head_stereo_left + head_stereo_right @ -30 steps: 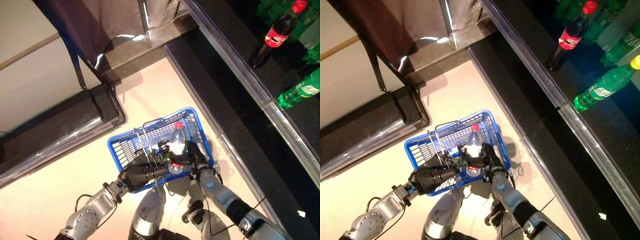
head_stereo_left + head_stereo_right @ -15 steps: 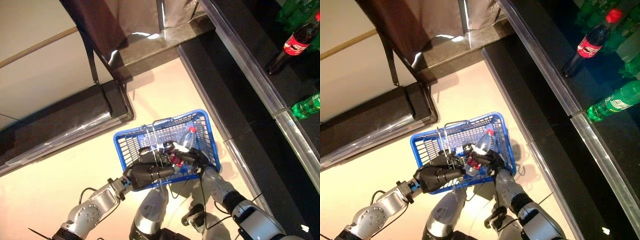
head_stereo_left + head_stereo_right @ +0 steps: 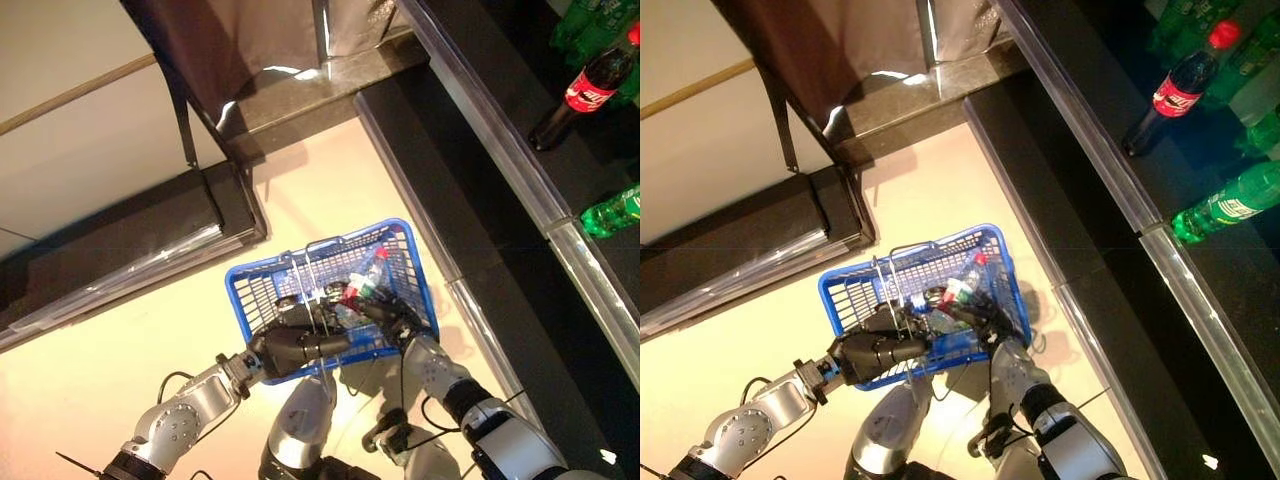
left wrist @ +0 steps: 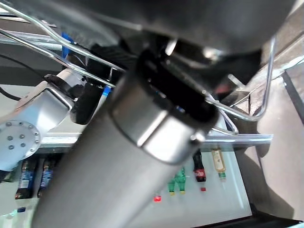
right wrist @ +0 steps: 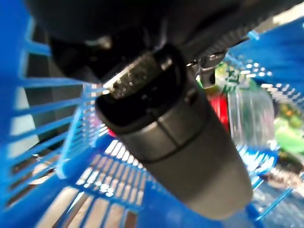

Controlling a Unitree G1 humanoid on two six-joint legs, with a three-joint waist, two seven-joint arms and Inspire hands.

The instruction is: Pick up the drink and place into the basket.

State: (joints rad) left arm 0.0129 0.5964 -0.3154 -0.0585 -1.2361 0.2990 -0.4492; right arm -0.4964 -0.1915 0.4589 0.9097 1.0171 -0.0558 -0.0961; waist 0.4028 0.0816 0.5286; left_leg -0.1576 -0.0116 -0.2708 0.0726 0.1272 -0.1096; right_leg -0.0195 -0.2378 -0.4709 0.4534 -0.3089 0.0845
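Observation:
The blue basket [image 3: 245, 300] hangs above the pale floor. My left hand [image 3: 290, 345] is shut on its thin wire handles [image 3: 305, 268] at the near side. A clear drink bottle [image 3: 365, 278] with a red cap lies tilted inside the basket, cap toward the far right corner. My right hand [image 3: 395, 315] reaches into the basket from the near right, its fingers opening beside the bottle's lower part. In the right wrist view the bottle [image 5: 240, 111] shows just past the thumb [image 5: 175, 137], with the basket's blue mesh [image 5: 114, 185] around it.
A dark shelf with a clear rail [image 3: 480, 120] runs along the right. On it stand a cola bottle [image 3: 585, 88] and green bottles [image 3: 612, 210]. A low dark ledge [image 3: 120, 260] and a dark panel stand at the left and behind the basket.
The right hand has lowered the bottle deeper into the basket, and the bottle has turned with its cap further to the right. The view shifted as the head moved.

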